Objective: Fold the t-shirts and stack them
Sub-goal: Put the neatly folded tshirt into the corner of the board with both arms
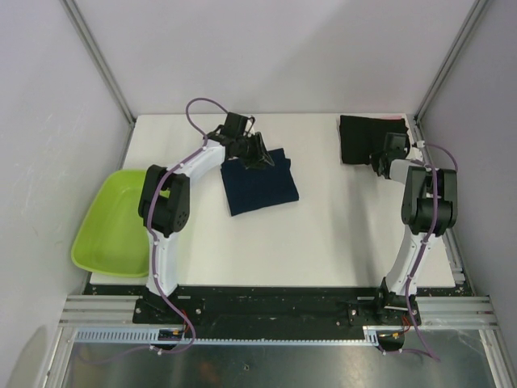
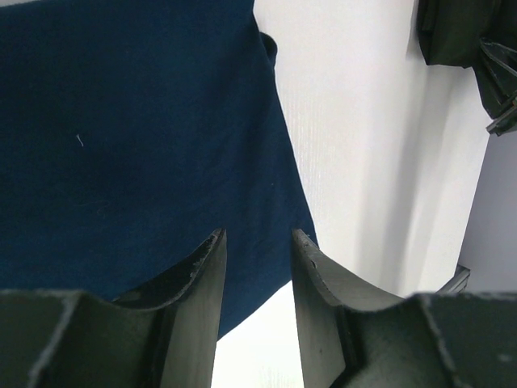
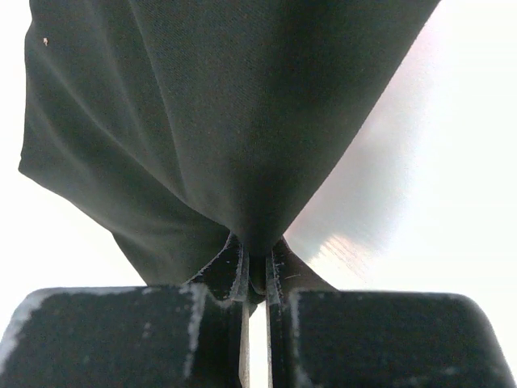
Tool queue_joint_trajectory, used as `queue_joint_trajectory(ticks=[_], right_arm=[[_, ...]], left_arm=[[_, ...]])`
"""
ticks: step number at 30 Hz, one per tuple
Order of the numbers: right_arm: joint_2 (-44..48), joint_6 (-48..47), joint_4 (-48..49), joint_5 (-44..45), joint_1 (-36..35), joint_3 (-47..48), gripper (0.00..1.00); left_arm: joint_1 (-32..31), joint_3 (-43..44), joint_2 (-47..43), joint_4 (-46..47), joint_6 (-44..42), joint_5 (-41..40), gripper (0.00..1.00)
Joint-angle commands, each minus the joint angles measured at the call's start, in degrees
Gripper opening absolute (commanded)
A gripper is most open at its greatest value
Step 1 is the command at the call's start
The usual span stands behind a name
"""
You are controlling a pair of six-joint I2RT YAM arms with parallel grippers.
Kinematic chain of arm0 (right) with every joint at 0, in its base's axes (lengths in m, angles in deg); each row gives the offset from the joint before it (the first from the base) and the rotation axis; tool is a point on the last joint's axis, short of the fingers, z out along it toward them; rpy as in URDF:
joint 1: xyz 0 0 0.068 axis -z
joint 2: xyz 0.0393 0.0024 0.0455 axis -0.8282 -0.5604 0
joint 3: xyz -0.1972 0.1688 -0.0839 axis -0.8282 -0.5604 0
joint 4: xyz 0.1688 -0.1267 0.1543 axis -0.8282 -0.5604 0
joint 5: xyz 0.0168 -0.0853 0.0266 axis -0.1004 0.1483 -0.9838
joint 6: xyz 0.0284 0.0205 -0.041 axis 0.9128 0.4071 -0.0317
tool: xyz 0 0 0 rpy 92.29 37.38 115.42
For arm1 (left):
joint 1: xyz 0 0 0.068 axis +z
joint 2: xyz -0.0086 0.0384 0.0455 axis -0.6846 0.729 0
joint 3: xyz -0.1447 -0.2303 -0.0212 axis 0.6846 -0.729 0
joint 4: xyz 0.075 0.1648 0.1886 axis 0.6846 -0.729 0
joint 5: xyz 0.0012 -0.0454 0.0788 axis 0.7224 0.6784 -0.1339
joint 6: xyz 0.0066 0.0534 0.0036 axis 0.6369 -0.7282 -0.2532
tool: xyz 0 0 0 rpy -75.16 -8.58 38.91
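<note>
- Right gripper (image 3: 254, 271) clamped on a bunched tip of the black t-shirt (image 3: 226, 121), upper right of the top view; the pinch is thin, so the cloth could slip and the fold spill.
- Left gripper (image 2: 257, 242) with jaws apart over the navy t-shirt (image 2: 137, 145) corner, upper centre; a descent may rumple it.
- No brands, labels or writing readable.

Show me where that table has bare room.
Bare table lies between the navy shirt and the black shirt, and across the near half. Crowded: the left claw at the navy, the right claw pinching the black, the green tub at left.
</note>
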Motion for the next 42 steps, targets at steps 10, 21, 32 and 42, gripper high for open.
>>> queue_joint_trajectory(ticks=[10,21,32,42], right_arm=[[7.0,-1.4,-9.7,-0.6,-0.5,-11.6,0.00],[12.9,-5.5,-12.2,-3.7,0.4,-16.6,0.01],[18.1,-14.2,-17.9,-6.6,0.1,-9.5,0.60],[17.0,-26.9,-17.4,-19.1,-8.8,2.0,0.66]], left_arm=[[0.1,-3.0,-3.3,0.6,-0.4,0.1,0.43],[0.1,-5.4,-5.3,0.9,-0.2,-0.7,0.43],[0.8,-6.9,-7.4,0.9,-1.1,-0.1,0.49],[2.7,-16.2,-15.5,0.9,-1.5,-1.7,0.54]])
